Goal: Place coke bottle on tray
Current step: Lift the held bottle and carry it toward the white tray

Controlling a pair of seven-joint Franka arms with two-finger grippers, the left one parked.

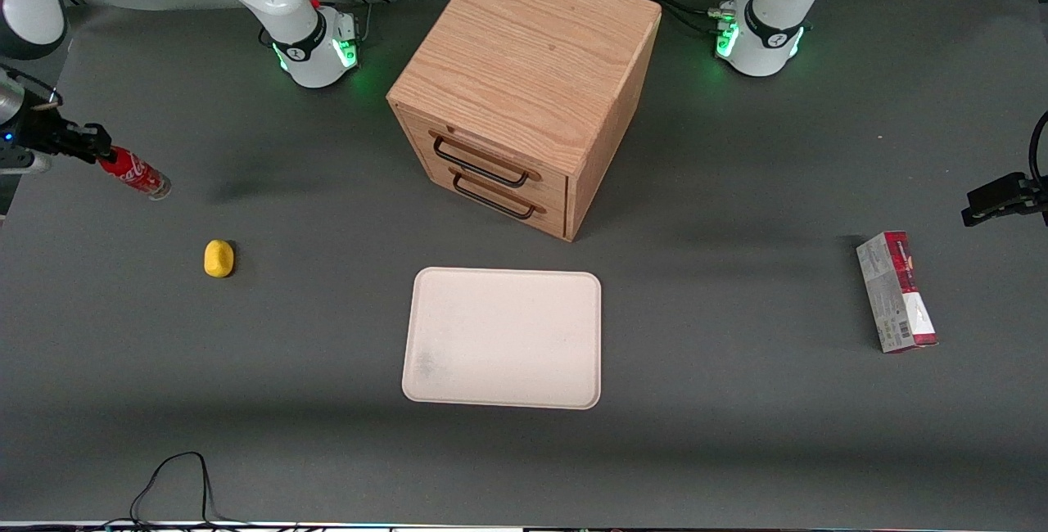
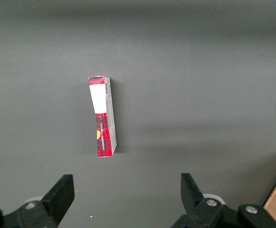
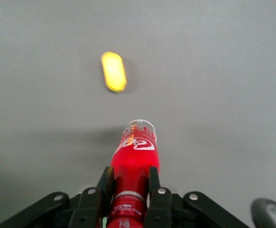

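Claw (image 1: 97,155) clamps the coke bottle (image 1: 135,173) near its cap, base tilted downward, above the bench's working-arm end; the tray (image 1: 502,338) lies well apart, mid-bench.

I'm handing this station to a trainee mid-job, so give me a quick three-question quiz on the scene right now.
1. True or false: the coke bottle already lies on the tray.
2. Multiple choice: what does the hand hold? A) the yellow object B) the coke bottle C) the carton
3. Fill in: the tray lies on the table in front of the wooden ____.

Key:
1. False. The bottle is in the air, tilted, at the working arm's end of the table.
2. B. The fingers are shut on its neck end.
3. Drawer cabinet.
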